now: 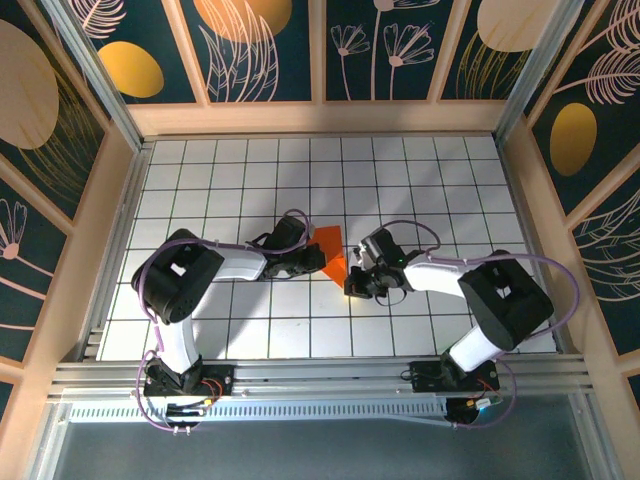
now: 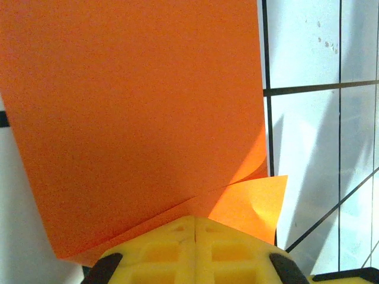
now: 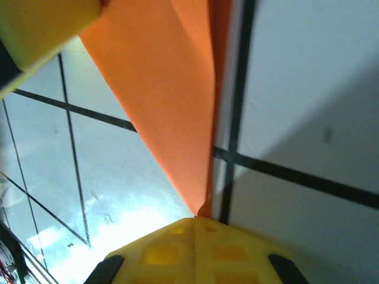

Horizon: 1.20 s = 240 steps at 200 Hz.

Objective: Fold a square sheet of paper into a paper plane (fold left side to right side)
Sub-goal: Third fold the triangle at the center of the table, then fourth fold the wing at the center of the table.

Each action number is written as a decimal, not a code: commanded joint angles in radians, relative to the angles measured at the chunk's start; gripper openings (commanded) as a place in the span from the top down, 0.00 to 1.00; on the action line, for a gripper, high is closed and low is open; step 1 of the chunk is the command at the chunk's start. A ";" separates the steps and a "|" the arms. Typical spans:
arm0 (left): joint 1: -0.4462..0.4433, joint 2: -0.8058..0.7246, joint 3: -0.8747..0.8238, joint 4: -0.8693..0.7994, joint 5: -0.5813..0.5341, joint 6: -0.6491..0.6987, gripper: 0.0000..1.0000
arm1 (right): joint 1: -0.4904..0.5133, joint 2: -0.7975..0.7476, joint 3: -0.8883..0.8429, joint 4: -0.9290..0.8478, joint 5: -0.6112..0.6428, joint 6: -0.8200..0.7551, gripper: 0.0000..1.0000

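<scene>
Orange paper [image 1: 334, 250], partly folded, mid-table [image 1: 250, 170] between the arms; left gripper [image 2: 194, 220] and right gripper [image 3: 195, 220] both pinched shut on its edges; light, floppy, probably tears easily, so hold near corners with gentle tension.

The left arm [image 1: 225, 266] and the right arm [image 1: 440, 272] have glossy white links between bulky black joint housings, each on a black base [image 1: 185, 380] with red wiring. Thin lilac cables [image 1: 425, 228] loop along both. The jaws are bright yellow moulded plastic with square recesses.
</scene>
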 commanded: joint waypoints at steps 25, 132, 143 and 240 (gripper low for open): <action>0.003 0.088 0.015 -0.047 -0.065 -0.059 1.00 | -0.088 -0.149 -0.002 -0.167 0.042 -0.110 0.96; 0.007 -0.006 0.062 0.084 -0.036 -0.129 0.78 | -0.253 -0.094 0.050 0.184 0.025 -0.379 0.33; 0.014 -0.039 0.071 0.049 -0.048 -0.109 0.70 | -0.248 -0.059 0.059 0.200 0.012 -0.403 0.33; 0.166 -0.205 -0.084 0.053 -0.012 -0.089 0.55 | -0.168 0.200 0.197 0.270 -0.093 -0.475 0.50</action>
